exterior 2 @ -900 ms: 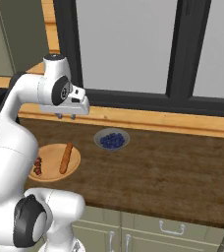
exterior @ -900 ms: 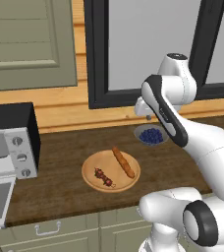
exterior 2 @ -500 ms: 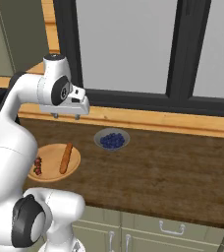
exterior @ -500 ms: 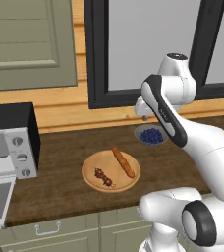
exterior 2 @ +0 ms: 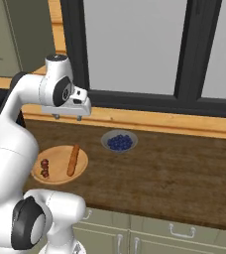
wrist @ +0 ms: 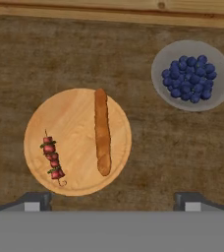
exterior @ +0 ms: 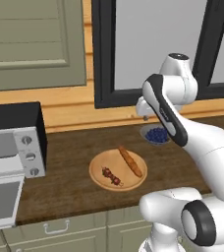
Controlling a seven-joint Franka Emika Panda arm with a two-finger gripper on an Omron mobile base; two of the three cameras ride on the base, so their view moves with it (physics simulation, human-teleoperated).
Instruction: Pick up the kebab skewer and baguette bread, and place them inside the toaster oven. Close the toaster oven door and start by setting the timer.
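Gripper released, jaws spread wide — holds nothing. Kebab skewer, baguette bread on wooden plate directly below gripper.

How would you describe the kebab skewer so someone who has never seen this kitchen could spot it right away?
On the dark wooden counter below the window, right of the toaster oven, sits a round wooden board. Two things lie on it, apart: the baguette bread and the kebab skewer. The skewer is the shorter one, a thin stick threaded with small dark red chunks, while its neighbour is a plain orange-brown loaf.
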